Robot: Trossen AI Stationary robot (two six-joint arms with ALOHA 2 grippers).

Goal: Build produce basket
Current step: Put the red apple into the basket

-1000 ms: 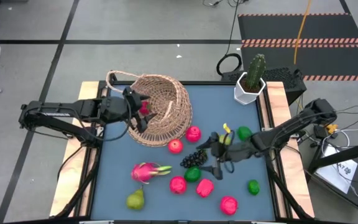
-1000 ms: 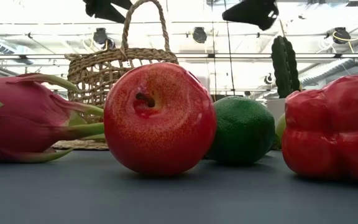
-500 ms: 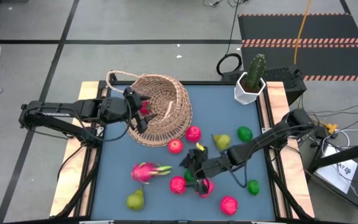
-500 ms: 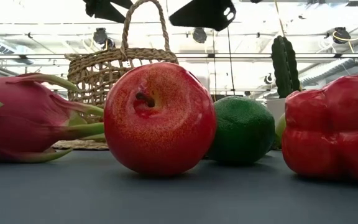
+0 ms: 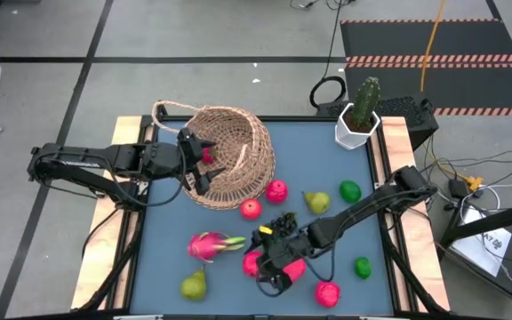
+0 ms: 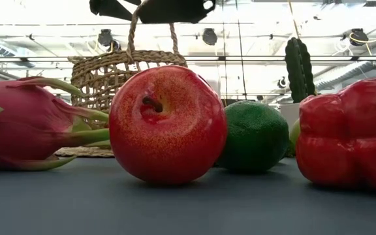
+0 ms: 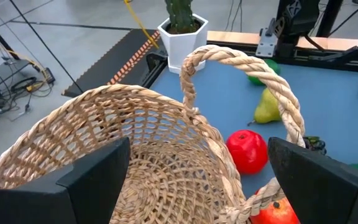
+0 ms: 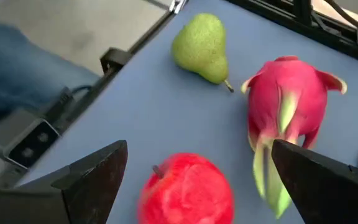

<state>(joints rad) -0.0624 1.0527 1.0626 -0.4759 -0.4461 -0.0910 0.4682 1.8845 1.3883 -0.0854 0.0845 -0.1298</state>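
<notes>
The tan wicker basket stands at the table's far left, its loop handle up. My left gripper hovers open at the basket's left rim. My right gripper hangs open over a red apple near the table's front middle. Its fingers stand on either side of the apple, above it and clear of it. The pink dragon fruit and a pear lie just left of it. Red round fruits, another pear and limes lie scattered on the blue mat.
A cactus in a white pot stands at the far right corner. A red pepper-like fruit lies right beside the apple, under my right arm. Another red fruit and a lime lie near the front right. Wooden rails border the mat.
My right gripper has swept from the pear and grapes at the right toward the table's left and near edge. It has sunk a little and rolled, and now stands over the red apple, still open. No fruit has moved.
</notes>
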